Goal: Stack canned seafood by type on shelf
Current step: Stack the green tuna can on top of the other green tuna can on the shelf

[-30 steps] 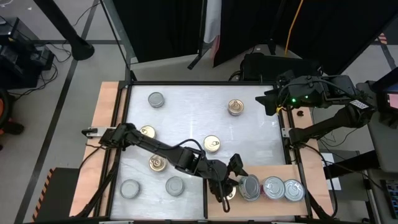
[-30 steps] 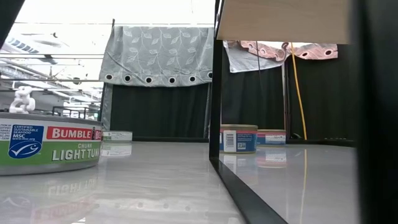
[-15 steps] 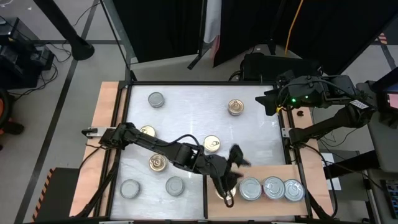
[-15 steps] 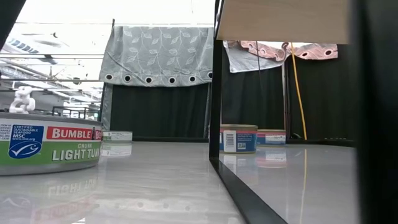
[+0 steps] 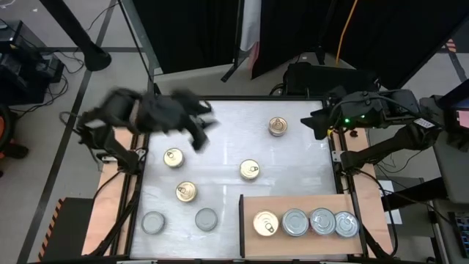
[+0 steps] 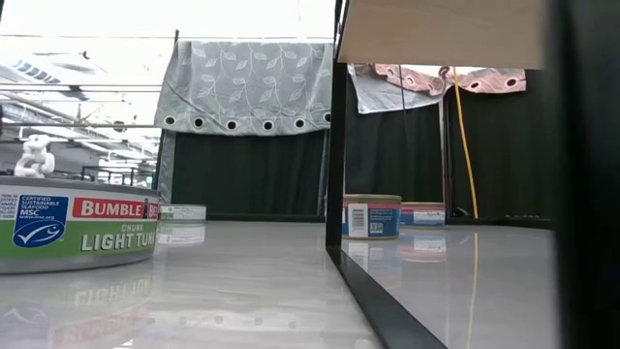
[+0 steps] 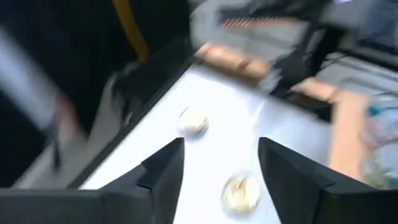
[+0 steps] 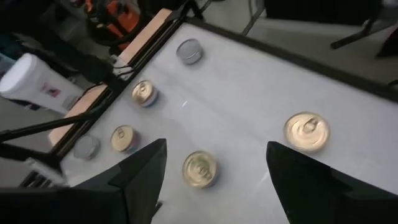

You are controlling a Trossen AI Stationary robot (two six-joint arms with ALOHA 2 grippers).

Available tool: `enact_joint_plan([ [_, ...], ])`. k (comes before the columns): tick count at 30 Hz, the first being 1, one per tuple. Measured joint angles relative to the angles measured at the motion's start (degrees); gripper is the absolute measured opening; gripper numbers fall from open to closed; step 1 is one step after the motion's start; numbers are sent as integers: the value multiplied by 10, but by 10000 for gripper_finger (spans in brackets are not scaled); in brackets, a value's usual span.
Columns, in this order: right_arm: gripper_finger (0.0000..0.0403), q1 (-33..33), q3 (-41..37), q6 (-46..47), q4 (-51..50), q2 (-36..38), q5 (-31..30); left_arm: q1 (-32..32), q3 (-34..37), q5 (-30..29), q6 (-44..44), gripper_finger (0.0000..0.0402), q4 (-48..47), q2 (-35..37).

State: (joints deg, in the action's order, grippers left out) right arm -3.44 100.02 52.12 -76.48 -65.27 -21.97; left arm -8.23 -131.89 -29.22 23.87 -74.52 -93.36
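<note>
Already, four tins (image 5: 304, 222) are lined along the shelf (image 5: 293, 203), one gold-topped (image 5: 265, 224) beside three silver. Loose tins are left on the white table (image 5: 234, 139), the nearest gold one (image 5: 173, 157) just below the left gripper (image 5: 198, 134), whose fingers are seen parted and empty. A centred descent over that tin is advised. The right gripper (image 8: 214, 163) is parked open, empty, at the table's far edge.

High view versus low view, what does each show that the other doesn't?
Only the high view shows four cans in a row on the shelf, one gold-topped and three silver, plus the left arm over the table's far left corner and the right arm at its right edge. Only the low view shows a can's Bumble Bee label and the leaf-patterned curtain. Both show the white tabletop with loose cans.
</note>
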Motion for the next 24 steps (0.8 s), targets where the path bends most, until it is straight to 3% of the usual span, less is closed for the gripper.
enact_joint_plan([
  [3,267,1,0,-24,3,-13,-31,72,0,18,63,173,-134,25],
  [5,267,1,0,-41,3,-22,-26,115,12,12,67,154,-148,29],
  [10,257,-37,0,-9,4,-38,179,184,67,6,65,131,-123,73],
  [12,246,-84,-1,43,26,-43,221,210,86,6,69,130,-143,77],
  [14,230,-145,0,86,64,-49,223,234,113,10,68,130,-144,75],
  [18,189,-242,0,170,78,-74,216,270,167,78,27,129,-131,70],
  [21,158,-283,-1,207,72,-99,189,290,214,120,-3,129,-116,72],
  [24,129,-294,-1,225,73,-124,167,322,278,200,-4,129,-97,67],
])
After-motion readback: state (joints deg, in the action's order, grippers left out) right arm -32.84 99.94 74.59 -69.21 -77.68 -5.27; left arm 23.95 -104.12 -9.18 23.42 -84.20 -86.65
